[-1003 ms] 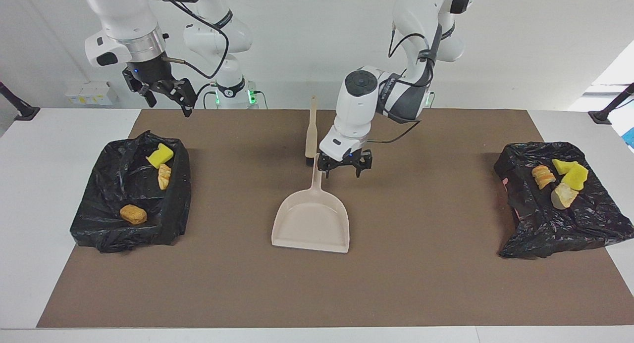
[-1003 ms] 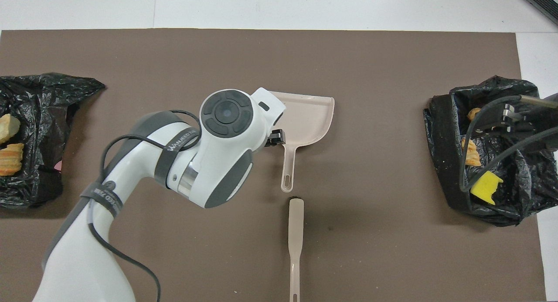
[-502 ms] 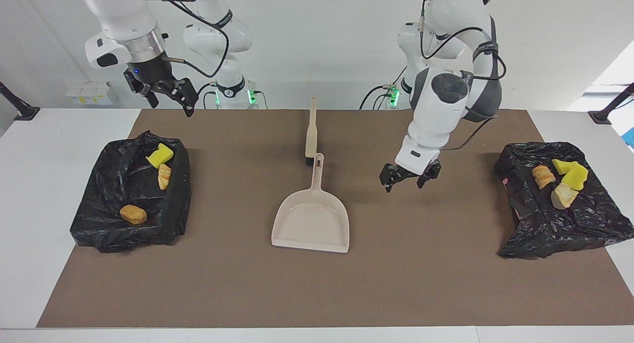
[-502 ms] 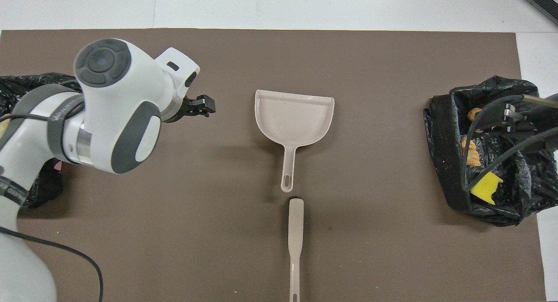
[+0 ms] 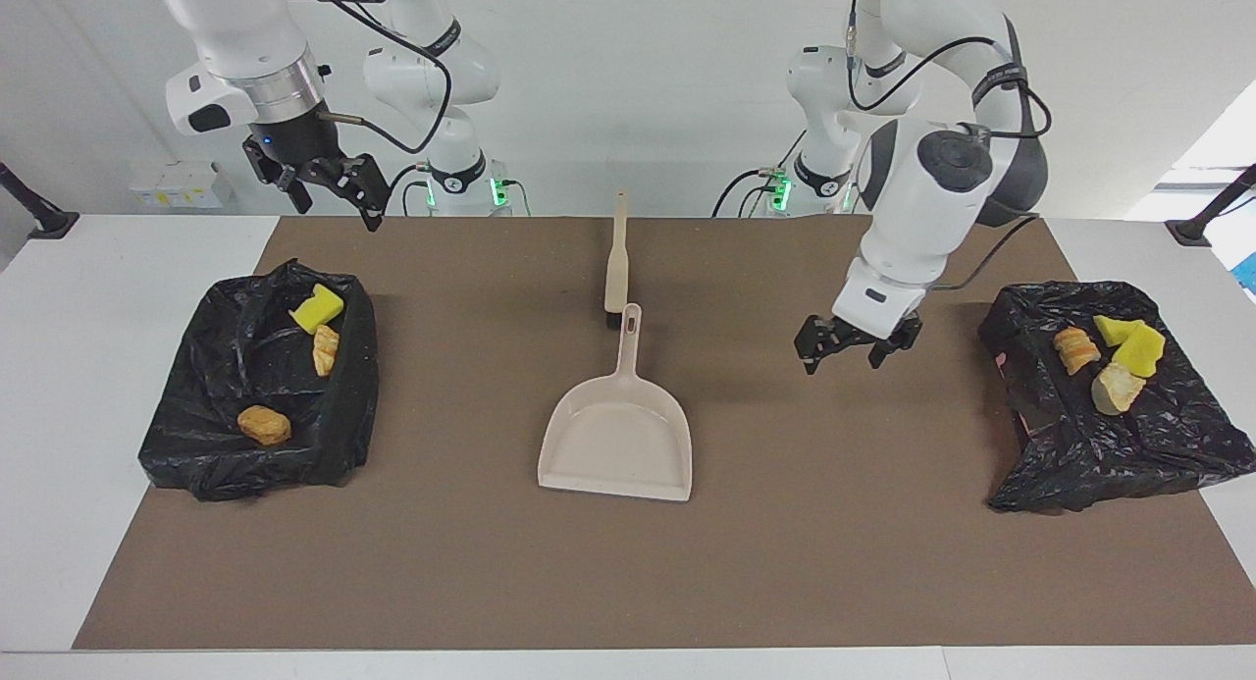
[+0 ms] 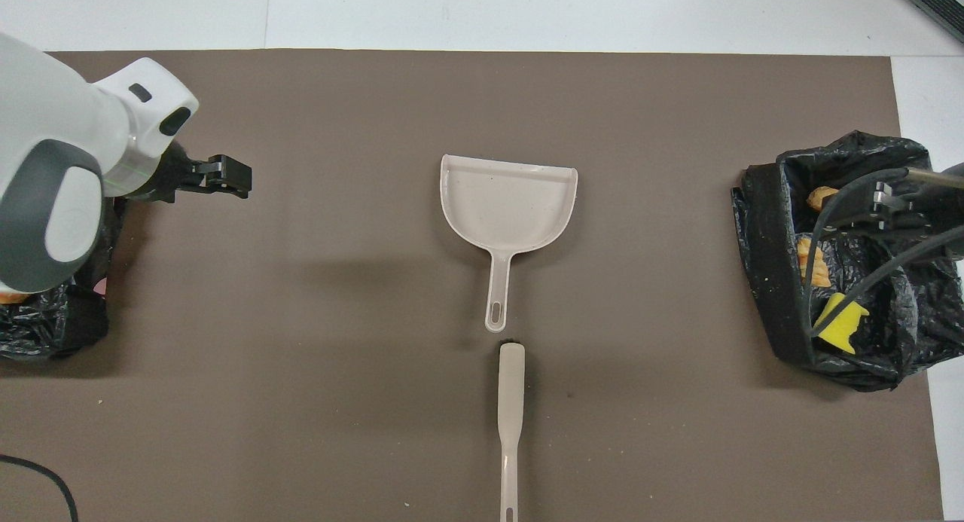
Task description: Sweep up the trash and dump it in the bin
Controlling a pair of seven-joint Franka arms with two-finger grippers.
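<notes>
The trash lies in two black-bagged bins. The bin [image 5: 196, 454] at the right arm's end holds a yellow sponge [image 5: 316, 309] and two bread lumps [image 5: 264, 424]. The bin [image 5: 1079, 464] at the left arm's end holds yellow sponges [image 5: 1138, 348] and bread lumps [image 5: 1076, 349]. My left gripper [image 5: 852, 346] is open and empty, raised well above the mat between the dustpan and that bin; it also shows in the overhead view [image 6: 226, 177]. My right gripper [image 5: 332, 191] is open and empty, waiting raised over the other bin's edge nearer the robots.
A beige dustpan [image 5: 616, 435] lies flat mid-table, its handle toward the robots. A beige brush [image 5: 616, 263] lies just nearer the robots, in line with the handle. A brown mat [image 5: 628, 582] covers the table.
My left gripper has left the dustpan's handle and swung, empty, toward the left arm's end of the table. The dustpan, brush and right arm have stayed put.
</notes>
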